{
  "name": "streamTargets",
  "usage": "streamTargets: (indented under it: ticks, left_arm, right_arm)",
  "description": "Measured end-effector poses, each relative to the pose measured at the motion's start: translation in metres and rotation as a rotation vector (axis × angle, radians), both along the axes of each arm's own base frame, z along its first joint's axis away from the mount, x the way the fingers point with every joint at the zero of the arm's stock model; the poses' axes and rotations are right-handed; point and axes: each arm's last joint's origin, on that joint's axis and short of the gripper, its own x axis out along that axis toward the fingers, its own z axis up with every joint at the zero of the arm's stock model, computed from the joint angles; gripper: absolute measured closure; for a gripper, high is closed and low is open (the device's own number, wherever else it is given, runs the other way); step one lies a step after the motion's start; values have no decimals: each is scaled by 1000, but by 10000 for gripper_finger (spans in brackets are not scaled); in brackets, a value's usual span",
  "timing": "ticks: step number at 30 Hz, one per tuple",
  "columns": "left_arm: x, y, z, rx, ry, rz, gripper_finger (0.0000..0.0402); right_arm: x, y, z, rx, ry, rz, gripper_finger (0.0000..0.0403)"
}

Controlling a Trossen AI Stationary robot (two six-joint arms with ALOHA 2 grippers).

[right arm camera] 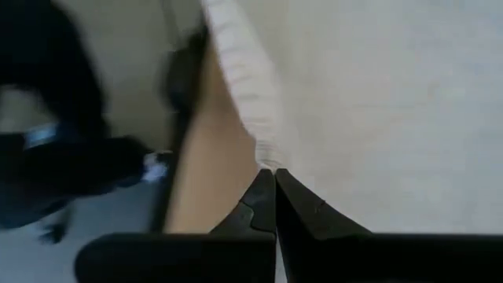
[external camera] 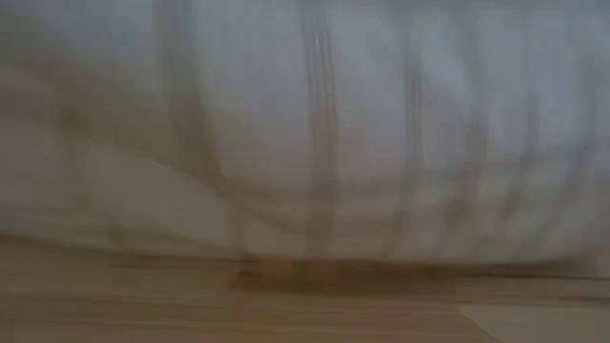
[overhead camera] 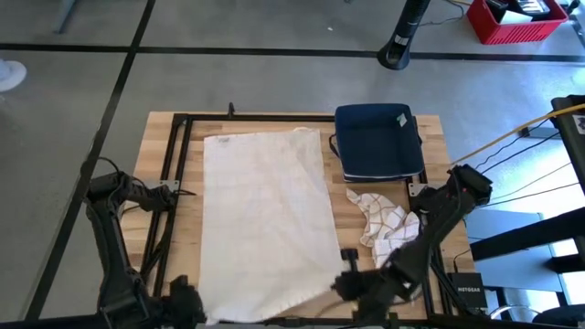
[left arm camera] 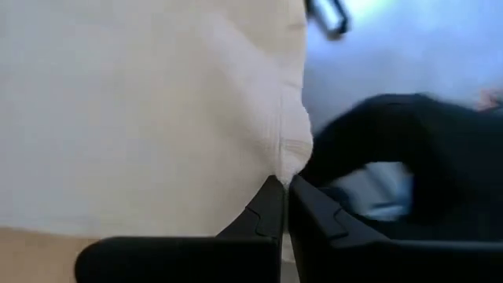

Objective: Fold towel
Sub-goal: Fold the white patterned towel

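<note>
A large white towel (overhead camera: 265, 219) lies spread lengthwise on the wooden table, and its far part rests flat. In the low view the towel (external camera: 305, 124) fills nearly the whole picture, close to the camera, above a strip of tabletop. My left gripper (overhead camera: 187, 306) is at the towel's near-left corner and is shut on it (left arm camera: 283, 185). My right gripper (overhead camera: 345, 281) is at the near-right corner, also shut on the cloth (right arm camera: 273, 174). My left gripper pinches the towel's near-left corner (left arm camera: 292, 153) between its two fingers, and the cloth puckers where they meet. The rest of the towel spreads away from the fingers. My right gripper pinches the near-right corner at the hemmed edge (right arm camera: 266, 149) between its two fingers. The hem runs away from the fingertips along the towel's side.
A navy bin (overhead camera: 377, 142) sits at the far right of the table. A crumpled checked cloth (overhead camera: 382, 219) lies near it, right of the towel. A black frame (overhead camera: 174, 183) runs along the table's left part.
</note>
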Motion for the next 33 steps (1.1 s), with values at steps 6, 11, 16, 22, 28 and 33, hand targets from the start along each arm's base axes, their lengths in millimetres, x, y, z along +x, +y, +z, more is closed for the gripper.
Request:
streamTargets:
  ticks: [6,11,16,22,28,33]
  left_arm:
    - [-7,-25,2,-185,-56,-28,399]
    - [-5,-16,2,-49,-117,-32,400]
    - [5,16,-6,209,-81,89,398]
    - [9,56,-8,484,-27,258,397]
    - [11,83,-13,610,24,353,397]
    - [16,98,-31,677,89,394,397]
  right_arm:
    - [-15,26,-3,117,-14,30,402]
    - [-11,19,2,15,-117,-35,402]
    - [6,-18,4,-175,-126,-187,402]
    - [30,-77,10,-346,-65,-342,402]
    - [59,-132,10,-457,3,-418,402]
    - [76,-174,-4,-479,32,-473,402]
